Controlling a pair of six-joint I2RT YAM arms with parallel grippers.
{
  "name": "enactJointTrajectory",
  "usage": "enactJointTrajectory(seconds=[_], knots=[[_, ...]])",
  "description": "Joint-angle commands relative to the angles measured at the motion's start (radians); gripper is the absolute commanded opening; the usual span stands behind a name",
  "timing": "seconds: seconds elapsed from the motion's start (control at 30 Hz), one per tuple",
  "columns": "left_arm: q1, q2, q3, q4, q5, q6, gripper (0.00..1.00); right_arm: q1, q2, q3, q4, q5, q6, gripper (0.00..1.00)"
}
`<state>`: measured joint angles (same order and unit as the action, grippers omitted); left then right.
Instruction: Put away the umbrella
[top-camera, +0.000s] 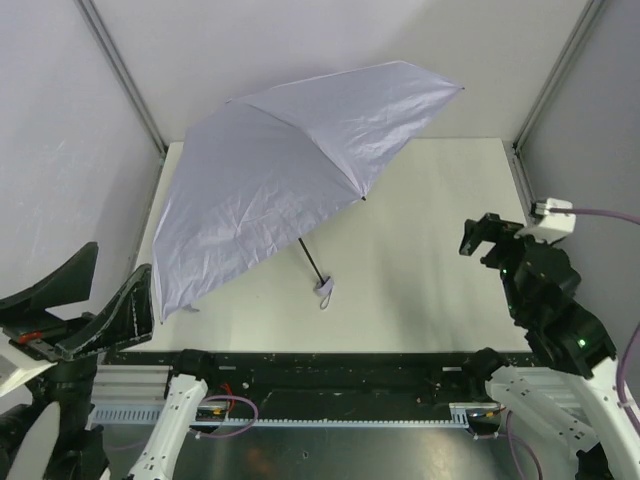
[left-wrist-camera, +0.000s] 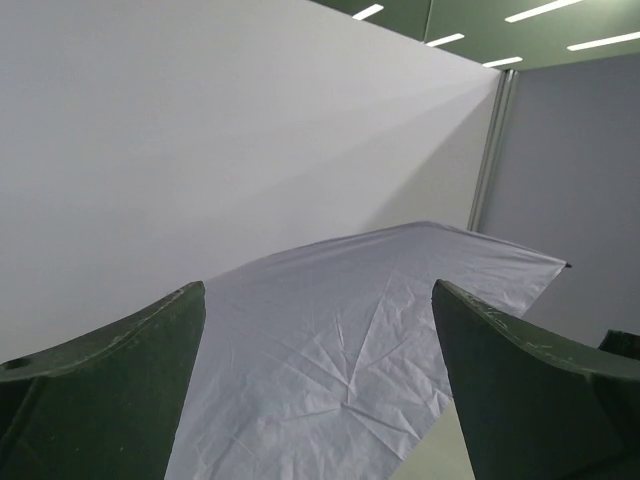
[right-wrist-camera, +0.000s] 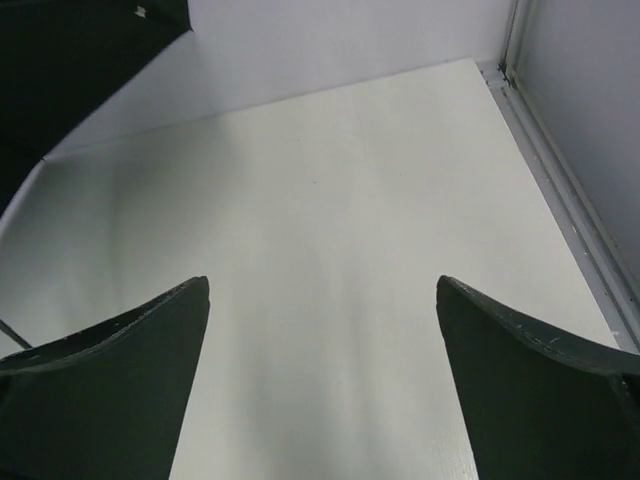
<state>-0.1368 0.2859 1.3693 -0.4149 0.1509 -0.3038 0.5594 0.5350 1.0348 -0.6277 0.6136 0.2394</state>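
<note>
The umbrella (top-camera: 280, 170) lies open on its side on the white table (top-camera: 440, 250), its pale lavender canopy filling the left and back. Its thin black shaft (top-camera: 310, 258) slants down to the small handle (top-camera: 325, 288) resting on the table. My left gripper (top-camera: 105, 285) hovers open at the near left, just off the canopy's lower edge. The left wrist view looks along the creased canopy (left-wrist-camera: 350, 340) between the left gripper's (left-wrist-camera: 318, 290) wide fingers. At the right my right gripper (top-camera: 490, 240) stands open over bare table (right-wrist-camera: 350, 180), with the umbrella's dark underside (right-wrist-camera: 70, 60) at the top left.
Grey panel walls and metal corner posts (top-camera: 125, 75) enclose the table on three sides. An aluminium rail (right-wrist-camera: 560, 200) runs along the table's right edge. A black rail with cables (top-camera: 320, 370) spans the near edge between the arm bases.
</note>
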Motion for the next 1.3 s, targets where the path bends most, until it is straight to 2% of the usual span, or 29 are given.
enactJointTrajectory(seconds=[0.0,0.1,0.23,0.3,0.37,0.47,0.57,0.63,0.77,0.9,0.97,1.03,1.13,1.2,1.23,1.27], knots=[[0.007,0.019,-0.021,-0.012,-0.032,0.025,0.99,-0.001,0.123,-0.019,0.042,0.061,0.022,0.99],[0.008,0.007,-0.048,-0.013,-0.072,0.025,0.99,-0.013,0.217,-0.058,0.096,0.039,-0.007,0.99],[0.007,0.013,-0.067,-0.011,-0.105,0.03,0.99,-0.098,0.3,-0.143,0.231,-0.25,0.055,0.99],[0.006,0.012,-0.068,-0.01,-0.127,0.021,0.99,-0.12,0.32,-0.235,0.391,-0.44,0.086,0.99],[0.004,0.005,-0.071,-0.007,-0.117,0.027,0.99,-0.101,0.366,-0.345,0.68,-0.651,0.092,0.99],[-0.012,-0.002,-0.082,0.002,-0.056,0.044,0.99,-0.008,0.557,-0.399,0.997,-0.819,0.077,0.97],[-0.029,-0.012,-0.094,0.007,-0.02,0.051,1.0,0.077,0.793,-0.383,1.293,-0.941,0.061,0.96],[-0.037,-0.02,-0.096,0.012,0.033,0.053,0.99,0.121,0.936,-0.319,1.421,-0.999,0.046,0.96],[-0.057,-0.037,-0.084,0.065,0.254,0.054,0.99,0.186,1.184,-0.146,1.537,-1.064,0.057,0.96],[-0.086,-0.041,-0.076,0.092,0.382,0.053,0.99,0.226,1.335,-0.03,1.601,-1.004,0.073,0.93],[-0.102,-0.041,-0.086,0.098,0.431,0.051,0.99,0.247,1.373,0.017,1.593,-0.947,0.084,0.84],[-0.111,-0.034,-0.098,0.1,0.484,0.042,0.99,0.263,1.403,0.068,1.576,-0.913,0.121,0.7],[-0.114,-0.008,-0.105,0.102,0.561,0.013,1.0,0.291,1.436,0.126,1.576,-0.88,0.16,0.42],[-0.116,0.009,-0.097,0.109,0.59,-0.021,1.0,0.316,1.43,0.15,1.559,-0.826,0.168,0.17],[-0.115,0.016,-0.09,0.115,0.602,-0.037,0.99,0.328,1.415,0.158,1.539,-0.786,0.174,0.08],[-0.115,0.021,-0.083,0.118,0.611,-0.051,0.99,0.342,1.396,0.164,1.517,-0.739,0.18,0.04]])
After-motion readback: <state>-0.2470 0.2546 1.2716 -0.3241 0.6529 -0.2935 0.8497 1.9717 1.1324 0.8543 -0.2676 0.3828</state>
